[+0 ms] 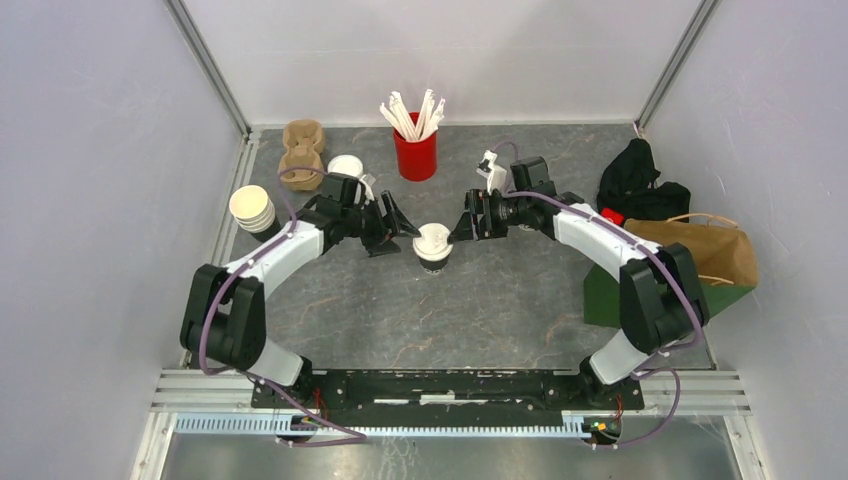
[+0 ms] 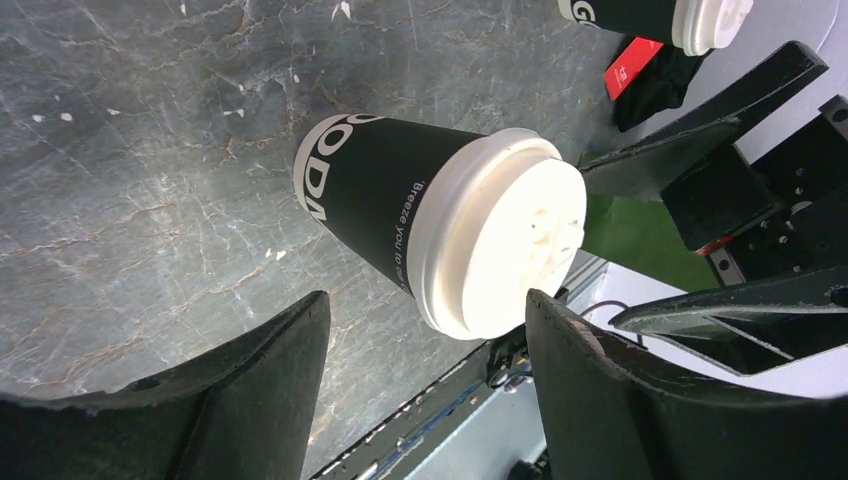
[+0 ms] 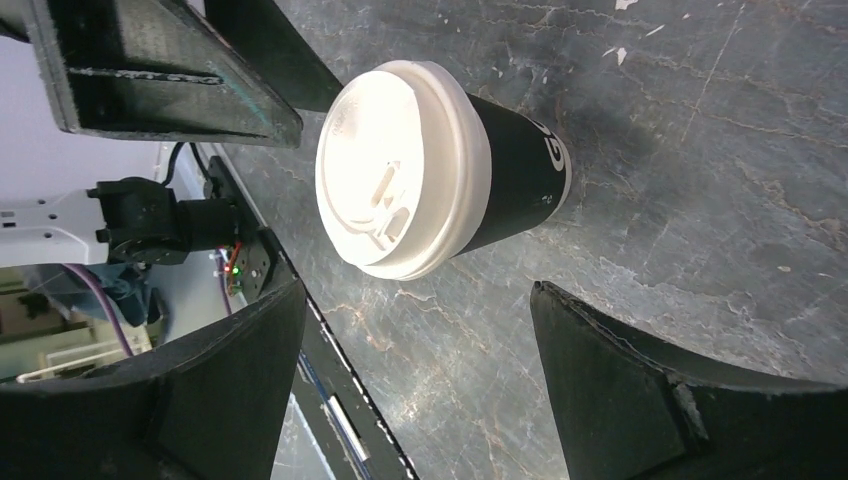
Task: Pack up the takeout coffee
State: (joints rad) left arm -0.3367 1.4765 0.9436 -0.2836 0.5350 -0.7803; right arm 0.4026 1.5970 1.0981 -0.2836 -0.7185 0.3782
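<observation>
One takeout coffee, a black paper cup (image 1: 433,258) with a white sip lid (image 1: 433,239), stands upright mid-table. My left gripper (image 1: 400,226) is open just left of it and my right gripper (image 1: 466,226) is open just right of it; neither touches it. In the left wrist view the cup (image 2: 375,195) sits just beyond my open left gripper (image 2: 428,300), and a second lidded black cup (image 2: 640,14) shows at the top right. From the right wrist, the cup (image 3: 520,165) lies just past the tips of the open right gripper (image 3: 418,290).
At the back stands a red holder (image 1: 415,155) full of white straws. A cardboard cup carrier (image 1: 302,153), a stack of white lids (image 1: 345,166) and a stack of lidless cups (image 1: 251,207) sit at the left. On the right lie a green paper bag (image 1: 705,250) and black cloth (image 1: 640,180).
</observation>
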